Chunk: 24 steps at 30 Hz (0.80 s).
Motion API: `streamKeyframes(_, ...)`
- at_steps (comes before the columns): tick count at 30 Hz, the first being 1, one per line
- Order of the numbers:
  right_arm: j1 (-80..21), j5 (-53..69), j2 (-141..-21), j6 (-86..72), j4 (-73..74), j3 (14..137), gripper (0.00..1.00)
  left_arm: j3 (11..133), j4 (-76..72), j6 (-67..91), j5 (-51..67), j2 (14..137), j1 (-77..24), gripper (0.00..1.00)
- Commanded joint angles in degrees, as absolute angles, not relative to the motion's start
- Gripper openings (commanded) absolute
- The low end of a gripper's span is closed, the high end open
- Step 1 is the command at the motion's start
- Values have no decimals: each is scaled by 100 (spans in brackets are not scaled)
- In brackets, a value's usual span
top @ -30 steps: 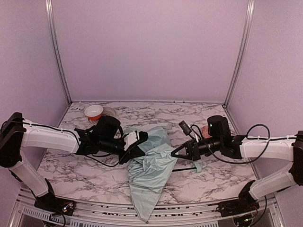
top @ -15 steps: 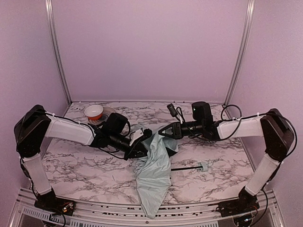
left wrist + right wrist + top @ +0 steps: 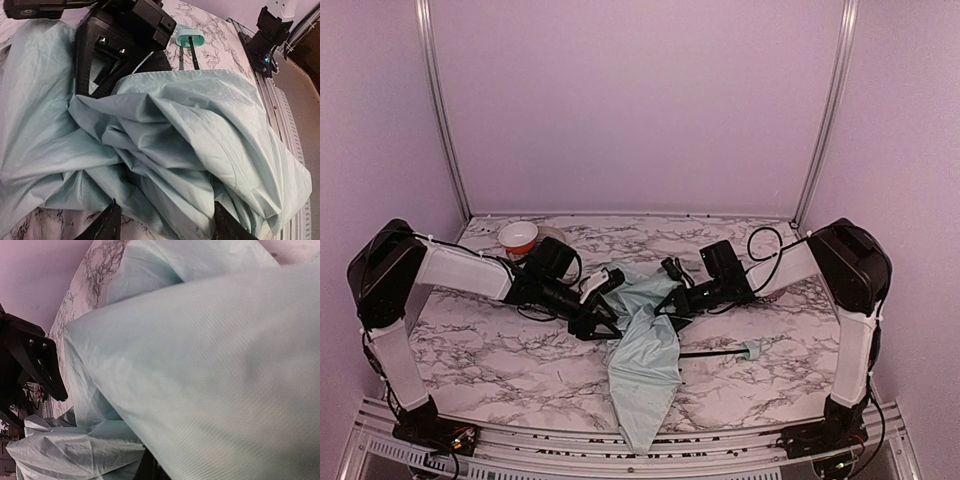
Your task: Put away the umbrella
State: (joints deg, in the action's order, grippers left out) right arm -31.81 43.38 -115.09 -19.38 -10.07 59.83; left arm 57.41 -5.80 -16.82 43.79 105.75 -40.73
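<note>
Mint-green fabric of the umbrella [image 3: 645,360] is spread in loose folds at the middle of the bench [image 3: 490,365], with the handle [image 3: 750,351] lying to the right. The right tool [image 3: 670,302] is closed, seemingly on a fold of it. The left tool [image 3: 166,217] is held wide over the folds. For a tidy bundle, the loose cloth should be gathered toward the shaft [image 3: 710,354] before it is gripped.

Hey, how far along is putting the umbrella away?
Done: little; the umbrella lies loose and crumpled, not rolled. In hand: the right end effector looks shut on it, and the left end effector hovers open above it. Left: the shaft and handle stick out extended; collapsing, bundling and stowing remain.
</note>
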Motion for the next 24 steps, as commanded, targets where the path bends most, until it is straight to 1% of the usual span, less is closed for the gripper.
streamKeyframes(1, -3100, 4375, -11605, -1733, -799, 6126, 0, 5769, -282, -1506, 4039, 9911, -3938, 65)
streamKeyframes(6, -3117, 4438, -11559, -1716, -799, 6153, 0, 6301, -155, -1111, 4048, 9831, -4101, 72)
streamKeyframes(8, -3122, 4423, -11471, -1678, -762, 6187, 0, 6527, -20, -1033, 3853, 9955, -4216, 78)
streamKeyframes(11, -3126, 4384, -11287, -1629, -724, 6221, 0, 6917, 470, -1186, 3594, 10348, -4394, 81)
streamKeyframes(14, -3145, 4361, -11120, -1602, -625, 6284, 0, 7265, 907, -1338, 3254, 10732, -4504, 80)
streamKeyframes(19, -3203, 4373, -10833, -1514, -440, 6382, 0, 7484, 1034, -1360, 2843, 11061, -4568, 74)
streamKeyframes(20, -3225, 4379, -10768, -1481, -398, 6414, 0, 7523, 1040, -1346, 2828, 11099, -4578, 72)
streamKeyframes(21, -3234, 4377, -10707, -1438, -319, 6448, 0, 7554, 1037, -1324, 2861, 11122, -4579, 66)
streamKeyframes(22, -3248, 4370, -10665, -1386, -220, 6496, 0, 7570, 1025, -1290, 2927, 11126, -4579, 57)
streamKeyframes(24, -3240, 4383, -10576, -1298, 31, 6656, 1, 7564, 959, -1268, 3138, 11090, -4579, 29)
